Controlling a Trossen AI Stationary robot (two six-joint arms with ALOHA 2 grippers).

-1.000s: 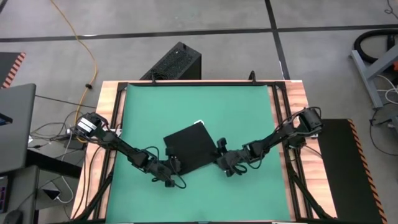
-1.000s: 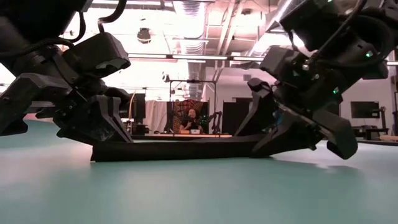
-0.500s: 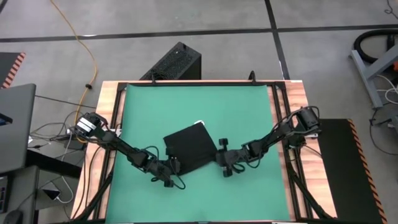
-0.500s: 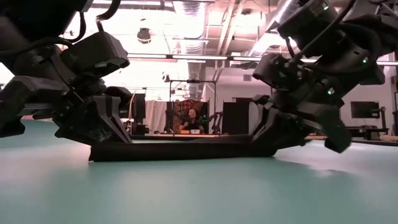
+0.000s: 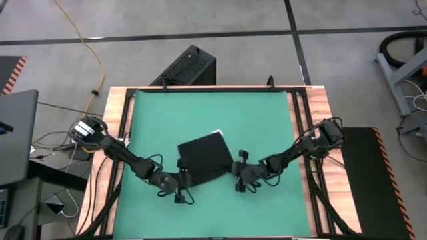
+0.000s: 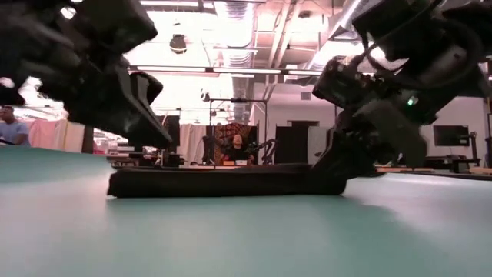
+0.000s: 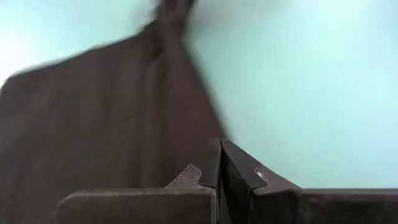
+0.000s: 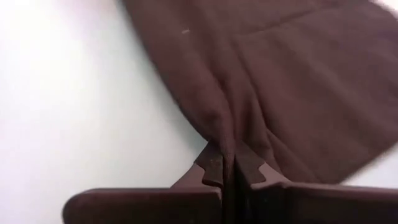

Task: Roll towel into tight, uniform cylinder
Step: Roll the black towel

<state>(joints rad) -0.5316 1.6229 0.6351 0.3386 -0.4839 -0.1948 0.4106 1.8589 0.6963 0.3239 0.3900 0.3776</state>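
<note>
The green mat (image 5: 260,120) carries the towel (image 5: 203,159), lying near its front middle, its near edge starting to be rolled. The right gripper (image 5: 237,175) pinches the towel's near right corner, fingers pressed together on cloth. The left gripper (image 5: 180,181) sits at the near left corner, fingers shut, apparently just off the cloth. The near edge runs between them.

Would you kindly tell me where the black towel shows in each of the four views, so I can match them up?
High view: the towel lies on the green mat, between the two claws.
Low view: towel is a thick dark strip across the middle.
Left wrist view: towel fills the left part.
Right wrist view: towel fills the upper right, pinched by the right claw.
Shared landmark: the green mat.
</note>
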